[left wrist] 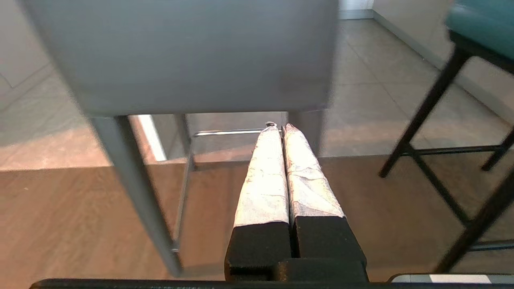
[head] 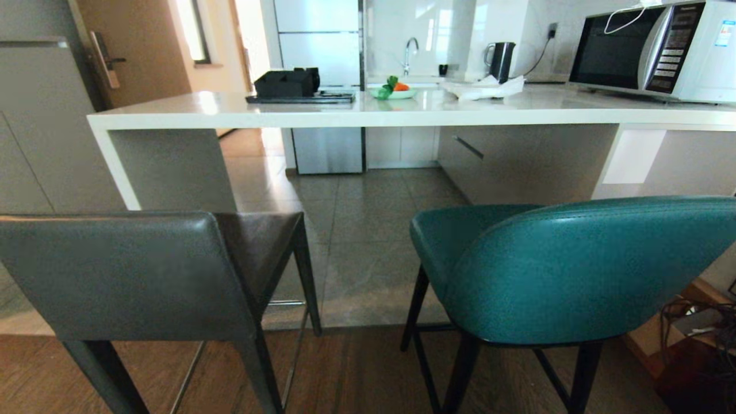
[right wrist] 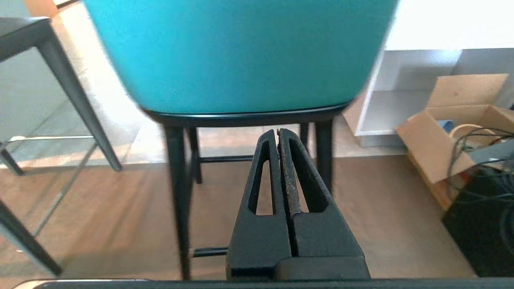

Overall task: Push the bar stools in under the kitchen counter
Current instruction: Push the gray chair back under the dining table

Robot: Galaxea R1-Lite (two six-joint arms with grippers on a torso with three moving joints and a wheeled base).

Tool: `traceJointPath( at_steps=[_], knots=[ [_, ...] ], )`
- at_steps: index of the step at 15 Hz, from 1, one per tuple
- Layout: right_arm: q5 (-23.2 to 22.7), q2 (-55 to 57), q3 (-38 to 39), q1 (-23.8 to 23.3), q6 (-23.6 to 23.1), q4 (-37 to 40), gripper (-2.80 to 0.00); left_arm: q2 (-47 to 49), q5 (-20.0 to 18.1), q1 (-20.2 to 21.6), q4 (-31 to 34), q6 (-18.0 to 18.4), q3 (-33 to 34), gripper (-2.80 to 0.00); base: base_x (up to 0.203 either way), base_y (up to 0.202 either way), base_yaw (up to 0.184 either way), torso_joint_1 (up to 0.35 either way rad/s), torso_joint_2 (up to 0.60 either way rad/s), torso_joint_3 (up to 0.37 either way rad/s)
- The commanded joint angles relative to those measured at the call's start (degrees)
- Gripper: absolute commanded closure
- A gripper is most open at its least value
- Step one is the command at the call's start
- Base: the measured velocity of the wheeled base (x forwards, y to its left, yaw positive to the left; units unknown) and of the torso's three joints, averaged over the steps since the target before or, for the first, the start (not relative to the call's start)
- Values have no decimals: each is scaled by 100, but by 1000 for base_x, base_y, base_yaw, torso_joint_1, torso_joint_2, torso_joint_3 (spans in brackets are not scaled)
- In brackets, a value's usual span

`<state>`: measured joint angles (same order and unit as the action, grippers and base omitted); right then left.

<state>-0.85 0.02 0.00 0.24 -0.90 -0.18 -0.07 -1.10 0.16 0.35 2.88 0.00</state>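
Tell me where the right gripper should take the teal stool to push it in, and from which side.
On the teal stool, press the broad curved backrest from behind, the robot's side: it faces the right gripper, which is shut and sits level with it. A shut-finger push suits it better than a pinch, likely.

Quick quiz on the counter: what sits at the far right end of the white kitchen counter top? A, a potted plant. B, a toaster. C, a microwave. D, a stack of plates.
C: a white microwave with a dark door stands on the right end of the kitchen counter, beyond the teal stool; no toaster, stack of plates or plant is there.
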Motion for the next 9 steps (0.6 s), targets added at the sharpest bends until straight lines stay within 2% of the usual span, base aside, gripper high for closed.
traceJointPath(
  at_steps=[1, 9],
  knots=[
    [-3, -2, 9, 2, 2, 1, 0, -10, -5, 2, 0, 2, 18, 0, 0, 196, 2, 2, -6, 7],
    [-3, -2, 9, 2, -3, 1, 0, -10, -5, 2, 0, 2, 18, 0, 0, 196, -2, 3, 4, 2]
  ],
)
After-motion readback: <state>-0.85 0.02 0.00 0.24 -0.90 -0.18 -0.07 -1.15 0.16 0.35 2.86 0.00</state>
